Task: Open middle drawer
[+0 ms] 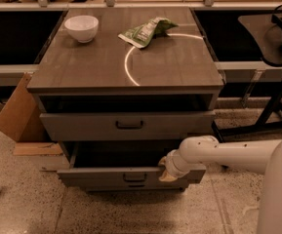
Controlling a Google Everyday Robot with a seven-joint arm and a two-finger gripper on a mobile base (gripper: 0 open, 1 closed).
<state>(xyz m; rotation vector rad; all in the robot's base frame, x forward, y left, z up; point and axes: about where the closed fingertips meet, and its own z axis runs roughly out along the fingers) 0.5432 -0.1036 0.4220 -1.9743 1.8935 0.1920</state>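
Here, grey middle drawer (96,178) ajar, small dark handle (134,177); tool (168,170) at its rim, grip unclear.

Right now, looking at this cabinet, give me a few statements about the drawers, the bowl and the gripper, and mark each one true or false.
1. The middle drawer stands pulled out further than the top drawer. True.
2. The white bowl sits inside the middle drawer. False: it stands on the cabinet top, near the far left corner.
3. The gripper is at the right part of the middle drawer's front. True.
4. The green bag lies on the floor. False: it lies on the cabinet top.
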